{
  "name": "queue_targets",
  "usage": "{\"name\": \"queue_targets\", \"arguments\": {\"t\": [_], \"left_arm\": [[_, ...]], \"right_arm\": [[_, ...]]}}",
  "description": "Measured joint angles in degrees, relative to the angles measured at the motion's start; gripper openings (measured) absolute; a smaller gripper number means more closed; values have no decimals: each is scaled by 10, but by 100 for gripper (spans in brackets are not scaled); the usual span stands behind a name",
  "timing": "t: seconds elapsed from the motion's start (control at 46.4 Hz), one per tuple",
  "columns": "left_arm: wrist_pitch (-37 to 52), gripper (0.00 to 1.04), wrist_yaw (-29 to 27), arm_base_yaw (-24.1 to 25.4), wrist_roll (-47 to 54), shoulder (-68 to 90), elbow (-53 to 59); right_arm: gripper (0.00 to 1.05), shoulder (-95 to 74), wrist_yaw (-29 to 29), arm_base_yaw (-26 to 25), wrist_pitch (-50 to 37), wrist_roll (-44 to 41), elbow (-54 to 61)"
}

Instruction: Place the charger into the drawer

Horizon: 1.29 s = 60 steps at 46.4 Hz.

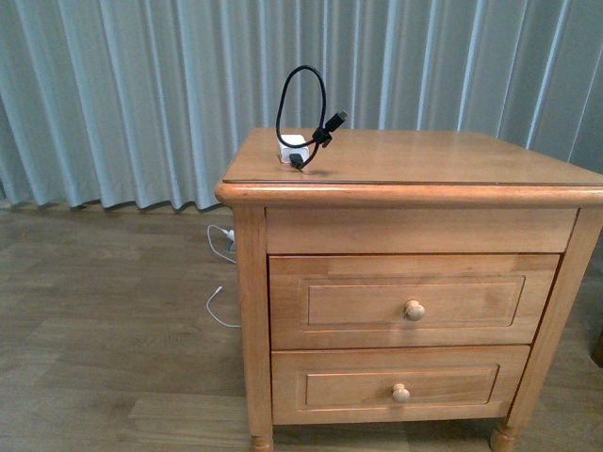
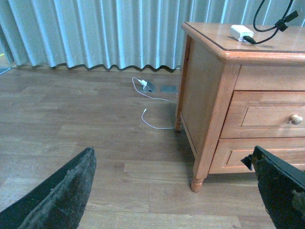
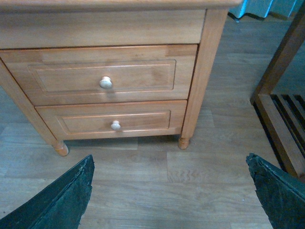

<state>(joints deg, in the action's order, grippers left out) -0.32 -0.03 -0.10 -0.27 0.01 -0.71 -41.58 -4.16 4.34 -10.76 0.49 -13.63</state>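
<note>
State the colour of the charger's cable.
Black cable on the charger; the front view shows it best.

Charger (image 1: 295, 150): small white plug block, flat on the cabinet (image 1: 452, 155) top, near the far left corner. Thin black cable rising from the block in an upright loop, black connector ends crossing just above it, one poking out to the right. Drawer (image 1: 358, 301): upper and taller of two, honey-coloured wood, recessed panel front, one round pale knob (image 1: 415, 310) at centre. Fully shut, well below the charger.
</note>
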Motion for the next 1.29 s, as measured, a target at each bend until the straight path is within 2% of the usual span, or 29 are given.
{"name": "queue_targets", "arguments": {"t": [0.215,0.646,0.883,1.056,1.292], "left_arm": [[0,99,0,0,0,0,0],[0,99,0,0,0,0,0],[0,99,0,0,0,0,0],[0,99,0,0,0,0,0],[0,99,0,0,0,0,0]], "right_arm": [[97,-112,-5,26,-57,-7,-58],[97,-99,0,13,-39,-2,-64],[97,-113,-20,45,-47,-3,-73],[97,-219,-53,106,-143,-5,-101],[97,-445,-75,144,-312,-5,-172]]}}
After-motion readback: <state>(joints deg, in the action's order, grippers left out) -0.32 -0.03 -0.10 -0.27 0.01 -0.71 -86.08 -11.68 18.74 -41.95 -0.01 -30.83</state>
